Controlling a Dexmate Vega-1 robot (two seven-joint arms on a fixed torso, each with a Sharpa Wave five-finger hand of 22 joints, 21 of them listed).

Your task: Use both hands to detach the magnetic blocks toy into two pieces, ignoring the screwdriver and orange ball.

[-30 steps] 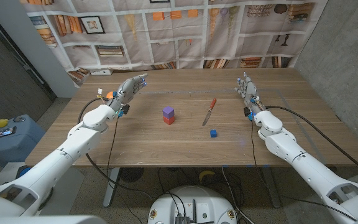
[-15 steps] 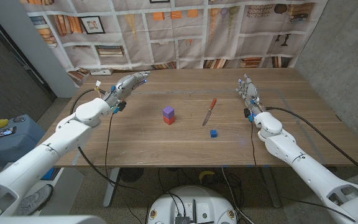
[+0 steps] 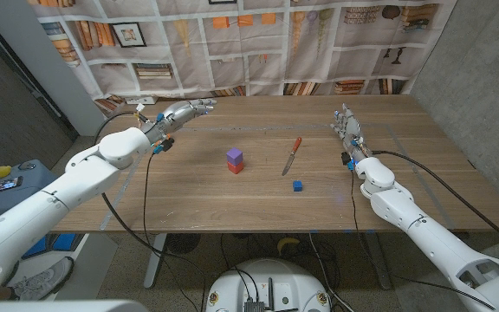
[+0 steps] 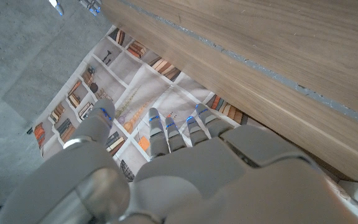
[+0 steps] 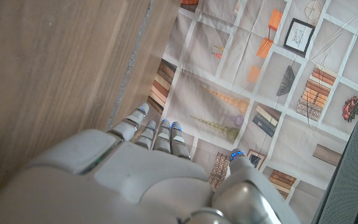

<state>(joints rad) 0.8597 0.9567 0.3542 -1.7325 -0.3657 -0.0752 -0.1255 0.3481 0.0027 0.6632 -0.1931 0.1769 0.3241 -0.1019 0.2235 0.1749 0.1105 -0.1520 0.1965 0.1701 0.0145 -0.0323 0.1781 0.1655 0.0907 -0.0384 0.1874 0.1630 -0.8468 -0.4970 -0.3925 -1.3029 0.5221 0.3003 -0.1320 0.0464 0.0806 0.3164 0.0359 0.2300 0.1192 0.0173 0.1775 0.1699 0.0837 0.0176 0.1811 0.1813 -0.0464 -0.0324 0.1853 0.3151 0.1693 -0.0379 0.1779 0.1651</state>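
Fingers of the left hand point(image 3: 183, 113), upper left of the head view, extend loosely apart and hold nothing; those of the right hand point(image 3: 346, 126), upper right, likewise. Detachment is not started: the magnetic blocks toy point(image 3: 235, 160), purple on red, stands joined at frame centre, well apart from both hands. Screwdriver point(image 3: 293, 155) and a blue block point(image 3: 297, 185) lie just right of it, narrowing that approach; the left approach is open table point(image 3: 189, 195).

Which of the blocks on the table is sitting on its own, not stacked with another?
The small blue block, lying alone near the screwdriver's tip. The purple block sits stacked on the red one.
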